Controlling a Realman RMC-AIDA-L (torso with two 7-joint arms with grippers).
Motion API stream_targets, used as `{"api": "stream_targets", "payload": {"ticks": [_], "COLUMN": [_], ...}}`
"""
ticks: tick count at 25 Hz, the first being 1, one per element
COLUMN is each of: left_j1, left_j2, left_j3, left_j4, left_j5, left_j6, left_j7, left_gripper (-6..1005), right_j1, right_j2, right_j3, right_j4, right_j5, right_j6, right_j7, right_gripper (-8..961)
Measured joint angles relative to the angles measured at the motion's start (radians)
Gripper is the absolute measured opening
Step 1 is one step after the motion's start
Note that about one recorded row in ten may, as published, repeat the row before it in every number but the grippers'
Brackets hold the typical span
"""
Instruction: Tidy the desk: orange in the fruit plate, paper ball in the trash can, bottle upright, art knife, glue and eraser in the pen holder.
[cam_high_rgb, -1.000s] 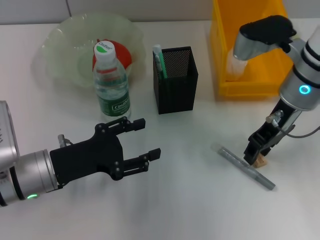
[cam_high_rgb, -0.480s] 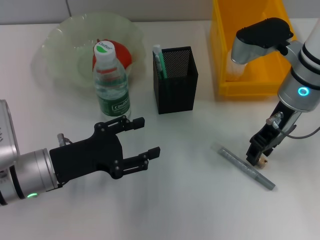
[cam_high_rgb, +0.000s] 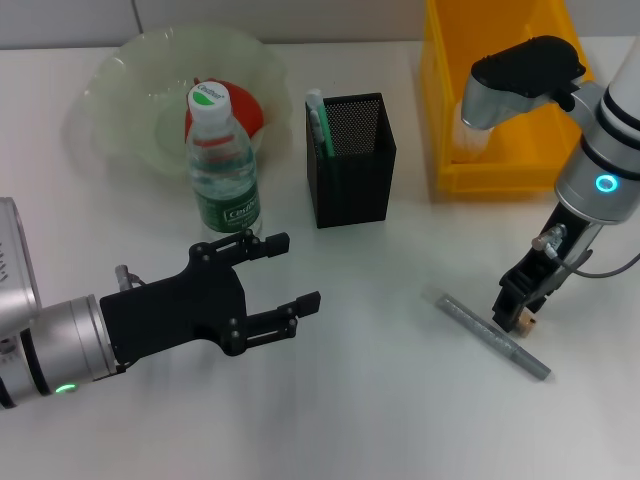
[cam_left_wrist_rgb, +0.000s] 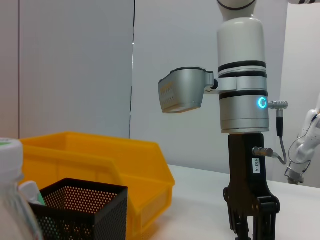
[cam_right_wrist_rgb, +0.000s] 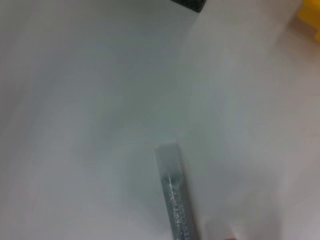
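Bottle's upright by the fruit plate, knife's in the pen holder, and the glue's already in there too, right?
Not quite. The glue is not in the pen holder; the head view shows it lying flat on the desk beside the right pincer. The bottle does stand upright by the fruit plate, and the knife is in the holder.

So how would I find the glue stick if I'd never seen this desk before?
Start at the big yellow trash can and look at the white desk in front of it, by the right gripper. The glue lies flat there, a slim grey stick with a clear end. The art knife is mint-green and stands in the black pen holder.
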Motion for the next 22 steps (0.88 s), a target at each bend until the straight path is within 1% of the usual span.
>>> {"api": "stream_targets", "payload": {"ticks": [5,11,16,19,22], "left_j1": [0.000,0.000,0.000,0.000,0.000], "left_j2": [0.000,0.000,0.000,0.000,0.000], "left_j3": [-0.001,-0.001,-0.001,-0.001,-0.001], "left_j4": [0.000,0.000,0.000,0.000,0.000], "left_j5": [0.000,0.000,0.000,0.000,0.000], "left_j6": [-0.001,-0.002,-0.003,-0.003,-0.003], "left_j7": [0.000,0.000,0.000,0.000,0.000], "left_gripper": [750,750,751,751,751], "right_j1": [0.000,0.001,0.001,0.001,-0.006], "right_j2": [0.000,0.002,0.002,0.003,0.003], "right_j3": [-0.005,-0.051,-0.067,-0.067,-0.067], "right_j4": [0.004,0.009,0.008,0.002,-0.016], "right_j5": [0.000,0.000,0.000,0.000,0.000], "right_j6": [0.010,0.016,0.021,0.022,0.021], "right_j7": [-0.004,-0.005,-0.003,-0.004,-0.005], "right_gripper": [420,412,206,134,134]}}
